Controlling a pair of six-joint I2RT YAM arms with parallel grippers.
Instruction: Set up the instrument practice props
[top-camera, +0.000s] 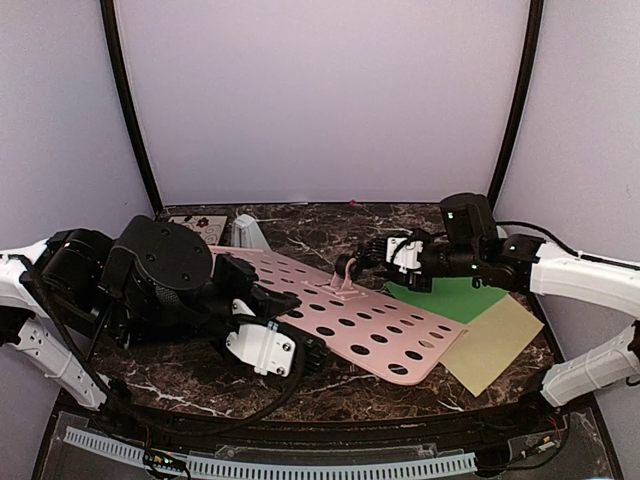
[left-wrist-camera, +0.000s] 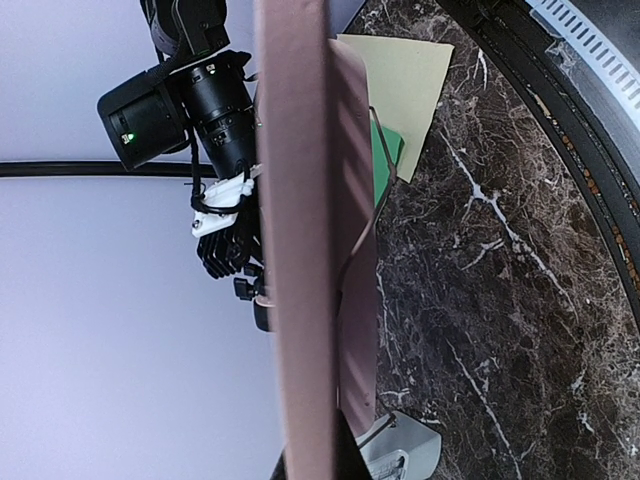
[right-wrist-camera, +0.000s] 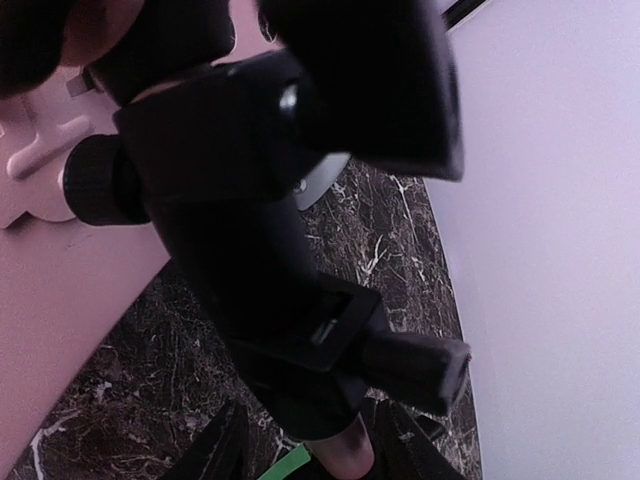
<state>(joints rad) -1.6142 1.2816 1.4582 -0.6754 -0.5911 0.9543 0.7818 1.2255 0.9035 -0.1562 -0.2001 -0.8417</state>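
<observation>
While the left pincer (top-camera: 285, 325) is clamped on the near edge of the pink stand board (top-camera: 380, 330), that board is held slanted well above the tabletop (top-camera: 330, 392), so setup is judged to be at an early stage. The right pincer (top-camera: 372, 255) hovers just beside the small pink bracket (top-camera: 347, 283) on the board's face. Whether it is open or closed on anything cannot be told, as its own camera view is blurred. No legs are discernible. The green sheet (top-camera: 455, 297) and pale-yellow sheet (top-camera: 495, 345) lie flat below and to the outer side of the right pincer, and neither is on the board. The metronome (top-camera: 248, 236) stands beyond the left pincer, close to the board's far edge. Remaining work: set up the stand, seat the sheets, position the metronome. A flowered card (top-camera: 195, 222) lies beside the metronome, uninvolved. Obstructions noted: the board's edge hides part of the green sheet from view, and the right arm hangs over both sheets.
</observation>
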